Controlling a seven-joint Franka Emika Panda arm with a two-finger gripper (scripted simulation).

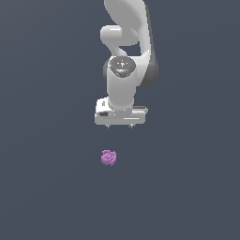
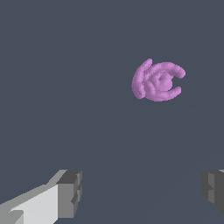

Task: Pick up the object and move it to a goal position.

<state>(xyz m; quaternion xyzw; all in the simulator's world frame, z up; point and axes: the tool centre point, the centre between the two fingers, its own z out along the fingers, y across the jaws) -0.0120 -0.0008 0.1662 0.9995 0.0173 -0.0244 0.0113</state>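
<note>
Your hand [image 1: 120, 126] hangs pointing down from the white arm [image 1: 125, 51], and its two fingers are spread wide with nothing between them. In the wrist view you see one fingertip [image 2: 70, 193] as a blocky grey pad with stepped ridges on a flat white finger body, and the other pad [image 2: 213, 190] at the far edge of the frame, the same dull grey and ribbed. In the exterior view the fingers show only as two short stubs under a broad, boxy white palm block, smooth and matte. Above it sits a rounded wrist housing with a glossy dark cap, then thick, smooth curved links of white shell with dark grey joints.

The object [image 1: 108, 158] lies on the tabletop [image 1: 47, 187], below the hand in the exterior view and slightly toward that view's left, apart from the fingers and untouched. In the wrist view the object [image 2: 156, 81] lies outside the gap between the pads, off to one side. It is a small purple-violet lump, roundish, built of soft curled ropes that swirl round a centre, with two stubby ends poking out. The tabletop is a plain, flat dark blue-grey surface without texture.
</note>
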